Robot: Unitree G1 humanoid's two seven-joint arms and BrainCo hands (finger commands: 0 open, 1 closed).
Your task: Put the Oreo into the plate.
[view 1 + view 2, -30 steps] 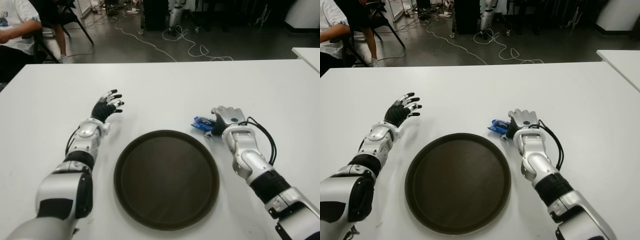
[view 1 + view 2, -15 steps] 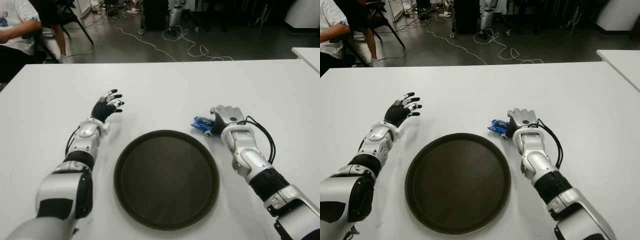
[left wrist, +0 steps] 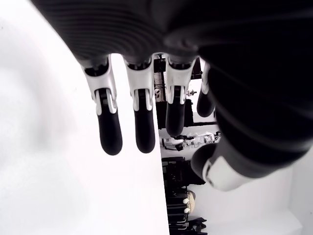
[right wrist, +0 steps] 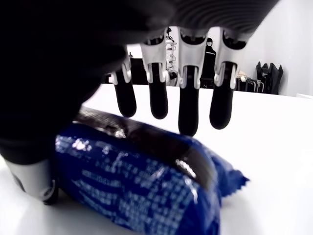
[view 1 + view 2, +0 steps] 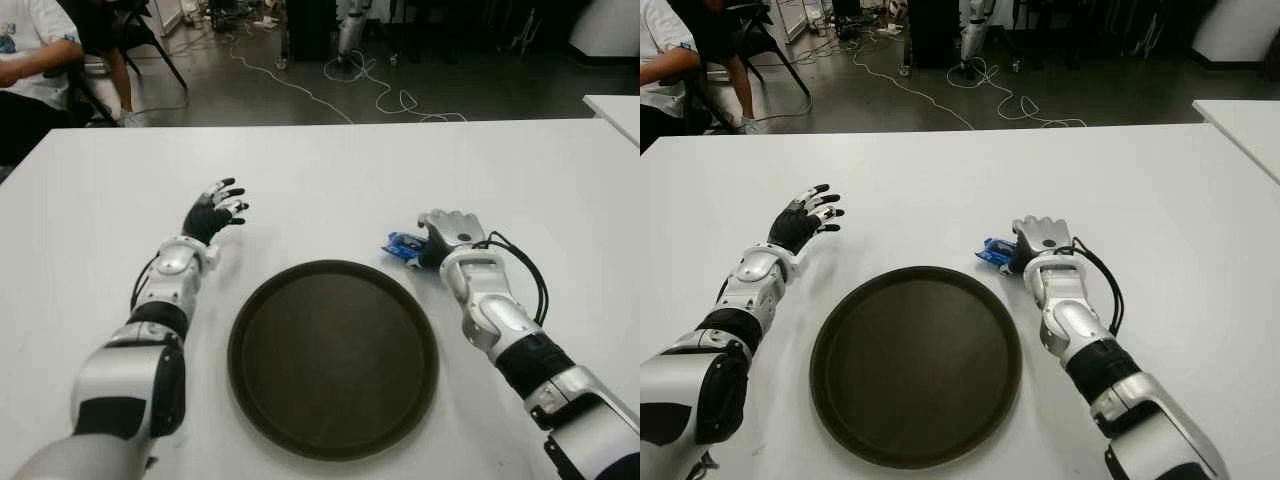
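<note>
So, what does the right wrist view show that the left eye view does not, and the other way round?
Only the right wrist view shows the right hand's fingers from close by: they hang open over the blue Oreo pack, not closed on it. Only the left eye view shows the dark plate, with nothing on it, the left hand open to the plate's far left, and a seated person at the far left. Both show the right hand, the pack beside it and the white table.

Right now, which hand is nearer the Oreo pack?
Right. The right hand is over the Oreo pack, fingers extended; the left hand shows across the plate, far off.
</note>
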